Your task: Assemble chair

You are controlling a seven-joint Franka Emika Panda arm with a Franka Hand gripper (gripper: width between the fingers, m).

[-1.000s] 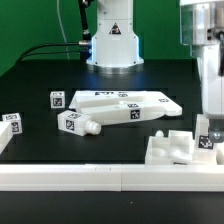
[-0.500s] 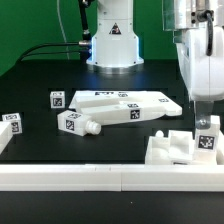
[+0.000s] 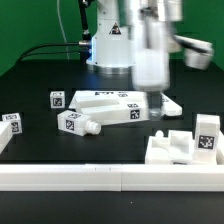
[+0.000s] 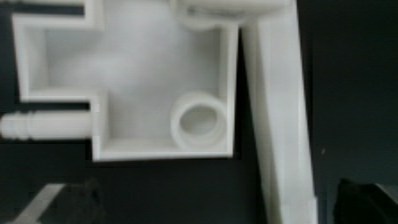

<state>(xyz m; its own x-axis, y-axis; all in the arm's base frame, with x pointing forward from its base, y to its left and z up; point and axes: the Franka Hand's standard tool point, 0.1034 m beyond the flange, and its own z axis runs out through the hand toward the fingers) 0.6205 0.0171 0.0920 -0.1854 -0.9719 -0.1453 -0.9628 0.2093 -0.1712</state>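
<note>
Gripper [image 3: 150, 76] is motion-blurred, low over the flat white chair parts [image 3: 125, 104] mid-table. The wrist view shows its fingers [image 4: 365, 196] spread wide with nothing between them. Seat frame [image 3: 178, 150] sits at the exterior view's right, close behind the long white rail [image 3: 70, 178]. Pegged leg [image 3: 80, 124] lies just left of the flat parts. Black table [image 3: 40, 150] shows open between leg and rail.
</note>
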